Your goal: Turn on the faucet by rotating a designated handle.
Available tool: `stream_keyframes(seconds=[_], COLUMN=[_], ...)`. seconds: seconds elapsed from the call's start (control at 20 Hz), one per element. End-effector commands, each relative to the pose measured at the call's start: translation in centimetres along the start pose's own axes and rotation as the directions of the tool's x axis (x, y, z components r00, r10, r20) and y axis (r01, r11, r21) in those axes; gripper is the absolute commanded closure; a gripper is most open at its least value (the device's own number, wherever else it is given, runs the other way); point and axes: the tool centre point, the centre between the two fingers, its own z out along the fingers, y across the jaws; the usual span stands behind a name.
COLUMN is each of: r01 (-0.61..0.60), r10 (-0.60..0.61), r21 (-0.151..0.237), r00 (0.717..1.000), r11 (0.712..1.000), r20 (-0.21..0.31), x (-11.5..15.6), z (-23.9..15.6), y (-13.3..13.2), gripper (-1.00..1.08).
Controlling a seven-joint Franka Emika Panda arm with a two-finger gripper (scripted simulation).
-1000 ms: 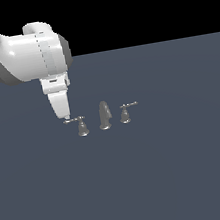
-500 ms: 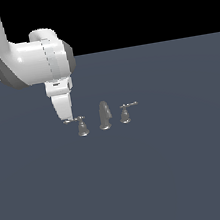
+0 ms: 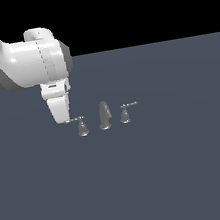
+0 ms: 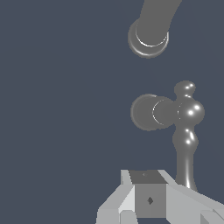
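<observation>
Grey metal faucet (image 3: 103,116) sits mid-floor in three bits: spout (image 3: 103,114) in the centre, a twin handle (image 3: 125,112) on the exterior view's right, and the handle (image 3: 80,125) to be turned on the exterior view's left. Its thin lever (image 3: 72,120) sticks out sideways toward the arm, and the gripper (image 3: 62,119) tip hangs right at the lever's free end, touching or just beside it; can't say which from here.

Wrist view shows the handle's bell base (image 4: 151,112) from above, w/ the lever (image 4: 185,144) running from the hub toward the gripper (image 4: 148,199). Fingers look closed together w/ nothing between them, though only the ends show, so that's prob. not certain.

Doing the step well, as I judge it: push, don't grab. Keep contact near the lever's far end for best leverage, press sideways to its length, and follow an arc round the base's axis so the tip doesn't slide off the rounded end. Stay at lever height; going lower risks jamming on the floor.

Room: floor (image 3: 183,170) around the set is bare dark grey. Spout is the only near obstacle, just beside the handle, so the sweep has more room on the side away from it. Twin handle is well apart, beyond the spout.
</observation>
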Motion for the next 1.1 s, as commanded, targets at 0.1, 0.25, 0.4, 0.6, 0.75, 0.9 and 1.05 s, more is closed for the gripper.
stream_keyframes(seconds=[0.1, 0.25, 0.4, 0.6, 0.75, 0.9, 1.05], r01=[0.0, -0.01, -0.008, -0.006, -0.004, -0.002, -0.001], r10=[0.0, 0.01, 0.008, 0.006, 0.004, 0.002, 0.001], r21=[0.0, 0.007, 0.006, 0.004, 0.003, 0.002, 0.001], r00=[1.0, 1.0, 1.0, 1.0, 1.0, 1.0, 1.0], r11=[1.0, 1.0, 1.0, 1.0, 1.0, 1.0, 1.0], r20=[0.001, -0.001, 0.0, 0.0, 0.0, 0.001, 0.001], x=[-0.7, -0.1, 0.0, 0.2, 0.3, 0.4, 0.4], z=[0.0, 0.0, 0.0, 0.0, 0.0, 0.0, 0.0], y=[1.4, 1.0, 2.0, 3.3, 4.2, 5.2, 5.9], gripper=[1.08, 1.08, 1.08, 1.08, 1.08, 1.08, 1.08])
